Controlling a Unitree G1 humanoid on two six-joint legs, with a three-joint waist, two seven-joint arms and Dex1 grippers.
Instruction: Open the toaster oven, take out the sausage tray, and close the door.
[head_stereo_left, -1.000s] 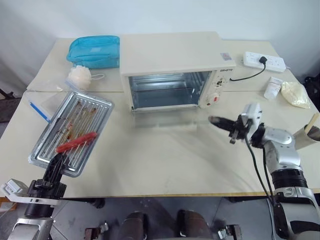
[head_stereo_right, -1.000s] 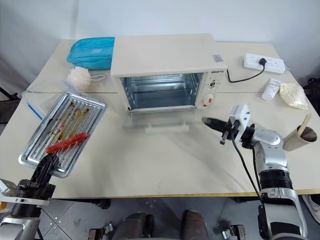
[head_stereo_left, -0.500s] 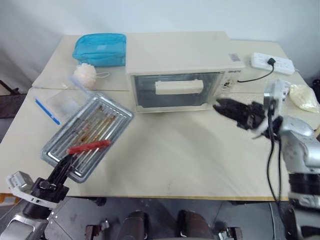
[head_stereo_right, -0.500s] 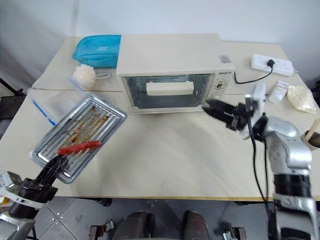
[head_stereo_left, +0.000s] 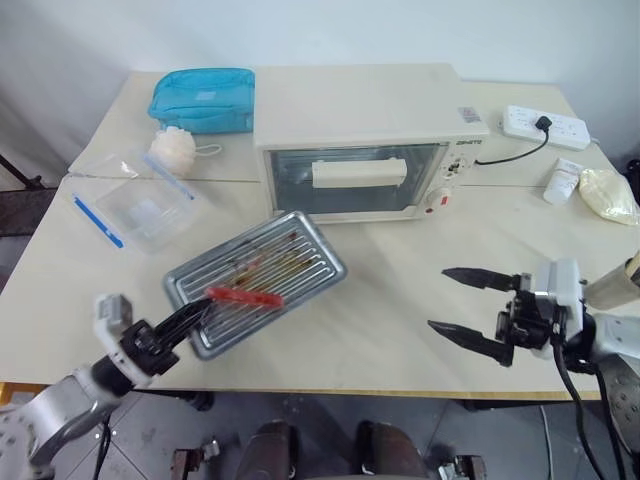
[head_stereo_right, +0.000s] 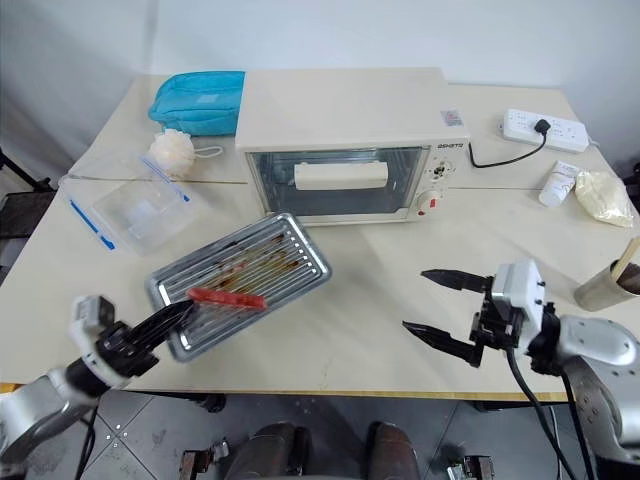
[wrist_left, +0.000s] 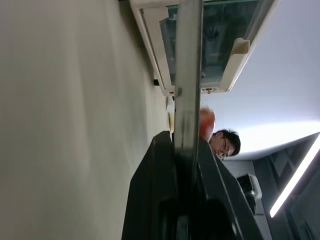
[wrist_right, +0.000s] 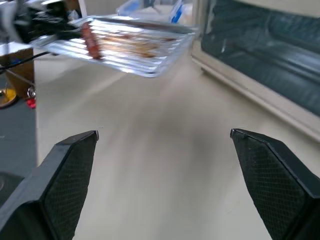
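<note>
Fingers of the left gripper (head_stereo_left: 182, 322) pinch the rim of the sausage tray (head_stereo_left: 262, 280), held above the table (head_stereo_left: 380, 300) near its front edge. Toaster oven (head_stereo_left: 360, 135) sits at the middle back, its door (head_stereo_left: 352, 180) closed. Right gripper (head_stereo_left: 462, 308) hovers near the front right corner, spread wide, empty.

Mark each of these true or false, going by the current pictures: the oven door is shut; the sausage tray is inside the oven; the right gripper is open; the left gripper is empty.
1. The door of the toaster oven is shut. True.
2. The sausage tray is inside the oven. False: it is outside, in front of the oven.
3. The right gripper is open. True.
4. The left gripper is empty. False: it is shut on the tray's edge.
</note>
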